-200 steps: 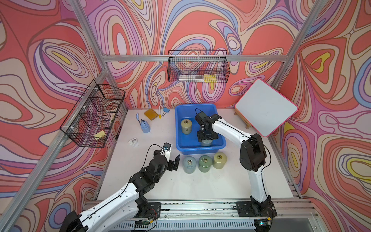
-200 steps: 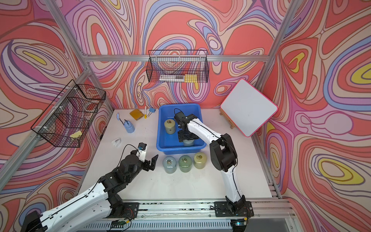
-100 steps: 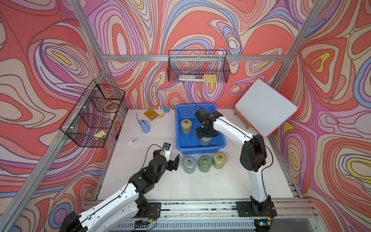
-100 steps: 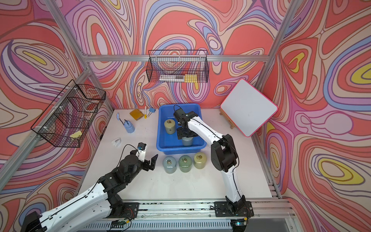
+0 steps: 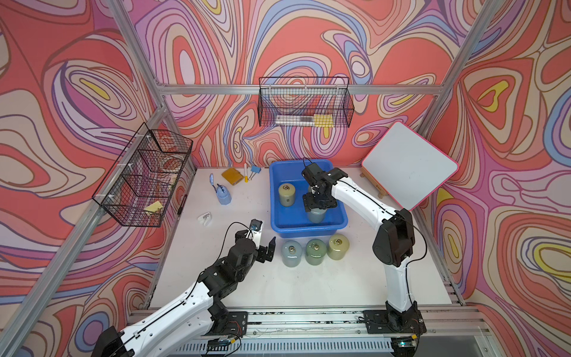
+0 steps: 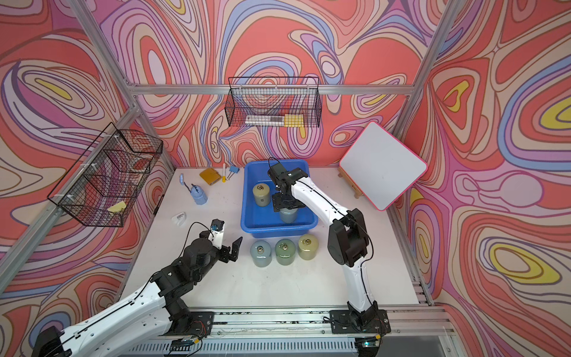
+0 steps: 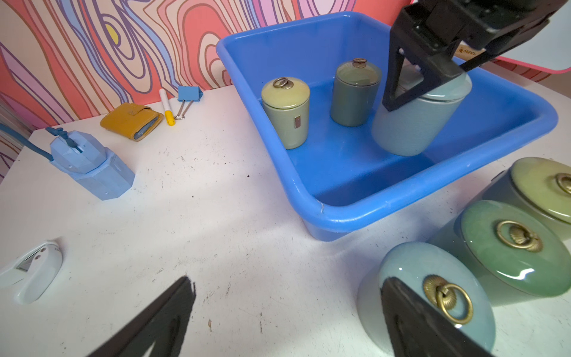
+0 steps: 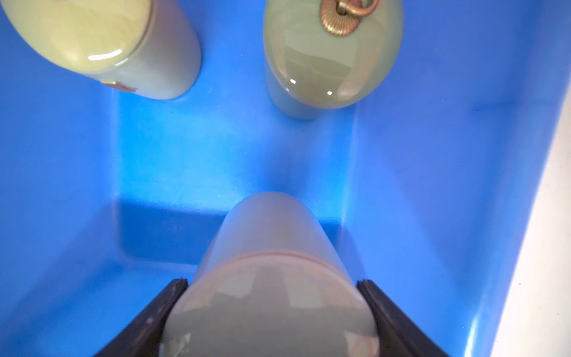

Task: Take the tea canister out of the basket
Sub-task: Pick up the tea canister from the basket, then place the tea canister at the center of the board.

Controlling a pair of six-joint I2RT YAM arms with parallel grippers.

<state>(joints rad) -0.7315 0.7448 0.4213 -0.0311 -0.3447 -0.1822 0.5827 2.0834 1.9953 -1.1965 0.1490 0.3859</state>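
The blue basket stands at the back middle of the table. My right gripper is shut on a pale blue-grey tea canister, gripping its lid end. The canister hangs tilted just above the basket floor, inside the walls. A yellowish canister and a green one stand in the basket. My left gripper is open over bare table.
Three canisters stand in a row before the basket. A tilted whiteboard is at the right. A blue sharpener, wallet, marker and clip lie left. Wire baskets hang on the walls.
My right gripper has risen a little with the pale canister, lifting it off the basket floor. The left arm has not moved.
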